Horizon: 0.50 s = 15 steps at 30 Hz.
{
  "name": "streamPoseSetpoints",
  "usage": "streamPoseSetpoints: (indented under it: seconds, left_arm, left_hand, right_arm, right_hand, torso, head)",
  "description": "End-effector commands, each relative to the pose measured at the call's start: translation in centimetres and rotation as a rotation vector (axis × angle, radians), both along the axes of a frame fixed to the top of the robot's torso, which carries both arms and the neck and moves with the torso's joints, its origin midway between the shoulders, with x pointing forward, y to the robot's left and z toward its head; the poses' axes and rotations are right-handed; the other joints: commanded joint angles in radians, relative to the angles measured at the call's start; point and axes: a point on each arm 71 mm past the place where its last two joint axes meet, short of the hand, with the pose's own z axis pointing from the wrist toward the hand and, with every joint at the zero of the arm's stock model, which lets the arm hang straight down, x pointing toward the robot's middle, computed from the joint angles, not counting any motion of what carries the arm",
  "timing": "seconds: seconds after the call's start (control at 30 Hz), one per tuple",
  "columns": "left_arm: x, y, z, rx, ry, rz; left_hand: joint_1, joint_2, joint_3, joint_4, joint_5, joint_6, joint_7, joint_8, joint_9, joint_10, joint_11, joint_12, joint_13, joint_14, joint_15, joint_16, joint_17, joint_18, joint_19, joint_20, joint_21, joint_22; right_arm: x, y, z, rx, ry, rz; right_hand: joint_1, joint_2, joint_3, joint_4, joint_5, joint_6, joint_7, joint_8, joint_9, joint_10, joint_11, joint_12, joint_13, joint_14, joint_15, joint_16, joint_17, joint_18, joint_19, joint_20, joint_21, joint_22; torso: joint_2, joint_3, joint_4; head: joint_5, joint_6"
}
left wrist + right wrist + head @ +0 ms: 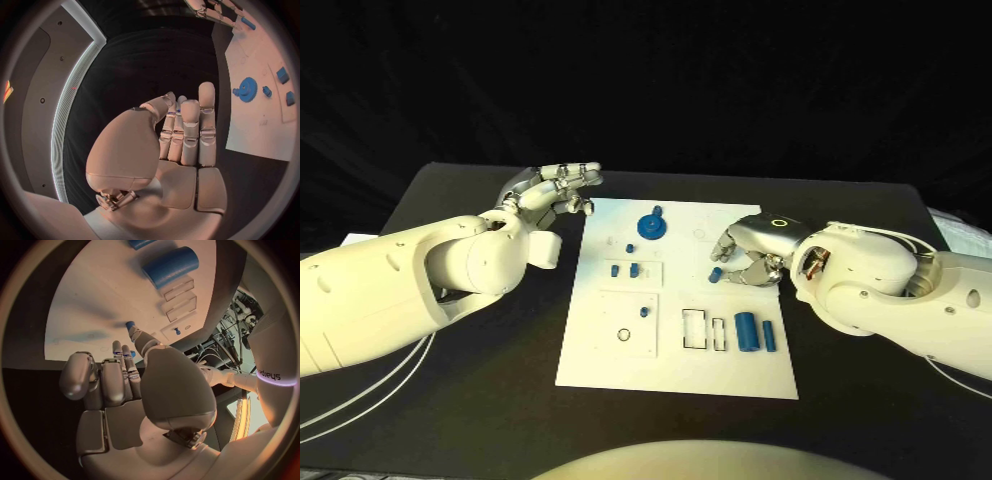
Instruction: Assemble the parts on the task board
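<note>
The white task board [678, 365] lies mid-table. On it are a blue gear [653, 226] with a peg at the far end, small blue pegs [625, 269], and two blue cylinders [756, 330] beside outlined slots [694, 328]. My right hand [750, 249] hovers over the board's right side, fingers curled, and holds nothing; a small blue peg [715, 272] lies on the board by the fingertips. My left hand [553, 193] is raised off the board's far left corner with fingers straight and nothing in it. The left wrist view shows the gear [248, 89].
A small black ring [625, 334] lies in the outlined square on the board's near left. Black table [488, 380] surrounds the board. White cables [358, 405] trail under the left arm. The big blue cylinder [170, 265] lies on the board [94, 305] nearer to me than my right hand.
</note>
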Motion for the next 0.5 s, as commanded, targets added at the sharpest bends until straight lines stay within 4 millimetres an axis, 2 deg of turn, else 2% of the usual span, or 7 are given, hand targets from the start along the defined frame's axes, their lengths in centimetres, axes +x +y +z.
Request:
streamPoseSetpoints:
  seconds: [0.03, 0.13, 0.5]
  left_arm:
    - [-0.08, -0.24, 0.07, -0.009, -0.007, -0.022]
    - [-0.09, -0.22, 0.07, -0.009, -0.007, -0.022]
    - [-0.09, -0.1, 0.06, -0.008, -0.006, -0.02]
  left_hand:
    - [0.008, 0.001, -0.006, 0.002, 0.0, -0.003, 0.001, 0.006, -0.001, -0.004, 0.0, 0.007, 0.001, -0.005, 0.001, -0.004, -0.001, 0.02, -0.001, 0.0, -0.004, -0.001]
    - [0.008, 0.001, -0.006, 0.002, 0.0, -0.003, 0.001, 0.006, -0.001, -0.004, 0.0, 0.007, 0.001, -0.005, 0.001, -0.004, -0.001, 0.02, -0.001, 0.0, -0.004, -0.001]
    - [0.008, 0.001, -0.006, 0.002, 0.0, -0.003, 0.001, 0.006, -0.001, -0.004, 0.0, 0.007, 0.001, -0.005, 0.001, -0.004, -0.001, 0.02, -0.001, 0.0, -0.004, -0.001]
  right_arm:
    - [-0.07, 0.42, -0.61, -0.031, 0.019, 0.022]
    - [-0.1, 0.72, -0.94, -0.033, 0.028, 0.028]
    - [-0.1, 1.29, -1.15, -0.026, 0.027, 0.041]
  right_hand:
    - [0.011, 0.004, 0.003, 0.005, -0.002, 0.01, 0.0, 0.0, 0.001, 0.012, -0.001, 0.006, 0.001, 0.034, -0.005, -0.003, -0.001, 0.009, -0.002, -0.007, -0.001, 0.001]
    - [0.013, 0.009, 0.011, 0.007, -0.003, 0.024, 0.001, 0.002, 0.002, 0.035, -0.002, 0.011, 0.0, 0.034, -0.004, -0.003, -0.001, 0.009, -0.001, -0.006, -0.001, 0.001]
    - [0.021, 0.023, 0.05, 0.012, -0.007, 0.068, 0.003, 0.008, 0.006, 0.09, -0.005, 0.01, -0.001, 0.035, -0.006, 0.0, 0.001, 0.008, 0.004, -0.007, 0.002, 0.006]
  torso:
    - [0.0, -0.0004, 0.0002]
    - [0.0, -0.0007, 0.0018]
    - [0.0, -0.0001, -0.0006]
  head:
    - [0.002, -0.002]
    - [0.003, -0.004]
    - [0.006, -0.007]
